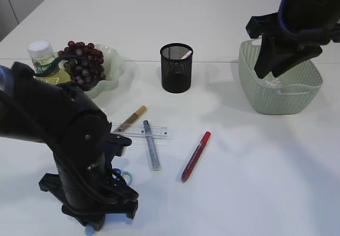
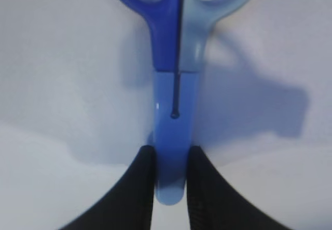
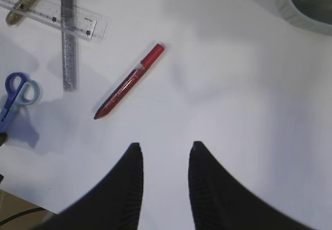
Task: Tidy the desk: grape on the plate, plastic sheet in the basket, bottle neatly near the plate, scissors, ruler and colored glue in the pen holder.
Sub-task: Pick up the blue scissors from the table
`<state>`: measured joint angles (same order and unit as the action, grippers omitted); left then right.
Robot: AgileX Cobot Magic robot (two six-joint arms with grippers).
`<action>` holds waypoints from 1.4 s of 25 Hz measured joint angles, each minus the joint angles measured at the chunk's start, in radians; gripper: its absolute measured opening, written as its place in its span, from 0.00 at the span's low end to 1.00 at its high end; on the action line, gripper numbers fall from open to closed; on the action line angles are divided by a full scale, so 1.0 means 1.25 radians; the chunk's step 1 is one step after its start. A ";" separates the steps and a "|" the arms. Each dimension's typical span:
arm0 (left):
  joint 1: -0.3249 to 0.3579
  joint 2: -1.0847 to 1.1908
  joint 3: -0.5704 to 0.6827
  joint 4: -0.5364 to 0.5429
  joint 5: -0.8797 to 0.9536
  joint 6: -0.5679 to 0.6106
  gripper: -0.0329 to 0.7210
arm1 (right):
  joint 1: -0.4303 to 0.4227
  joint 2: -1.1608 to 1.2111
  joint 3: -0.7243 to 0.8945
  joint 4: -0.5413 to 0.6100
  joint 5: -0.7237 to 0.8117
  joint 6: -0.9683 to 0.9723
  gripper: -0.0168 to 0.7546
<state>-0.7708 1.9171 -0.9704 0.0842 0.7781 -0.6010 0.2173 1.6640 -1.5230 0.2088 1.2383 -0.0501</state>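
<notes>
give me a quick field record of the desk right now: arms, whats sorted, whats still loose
left gripper: shut on the scissors at the blade end
right gripper: open, empty, above bare table
grapes: on the plate
bottle: beside the plate
pen holder: holds one pink-tipped item
basket: clear item inside
loose: ruler, silver glue pen, gold glue pen, red glue pen
</notes>
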 joint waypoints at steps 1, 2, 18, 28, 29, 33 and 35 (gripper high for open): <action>0.000 -0.003 0.000 -0.002 0.000 0.000 0.21 | 0.000 0.000 0.000 0.001 0.000 0.000 0.36; 0.000 -0.007 0.000 -0.004 0.000 0.000 0.21 | 0.000 0.002 0.000 0.001 0.000 0.000 0.36; 0.000 -0.046 0.000 -0.018 0.018 0.000 0.21 | 0.000 0.070 0.000 0.056 0.000 -0.057 0.36; 0.000 -0.082 0.000 -0.023 0.018 0.000 0.21 | 0.000 0.119 0.000 0.185 -0.005 -0.199 0.36; 0.000 -0.085 0.000 -0.023 0.018 0.000 0.21 | 0.000 0.123 0.000 0.194 -0.006 -0.211 0.36; 0.000 -0.107 0.000 -0.025 0.019 0.000 0.21 | 0.000 0.132 0.000 0.261 -0.008 -0.280 0.36; 0.000 -0.121 0.000 -0.027 0.022 0.000 0.21 | 0.000 0.132 0.000 0.296 -0.008 -0.315 0.36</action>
<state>-0.7708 1.7660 -0.9704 0.0511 0.8060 -0.6010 0.2173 1.8286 -1.5230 0.5786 1.2283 -0.4439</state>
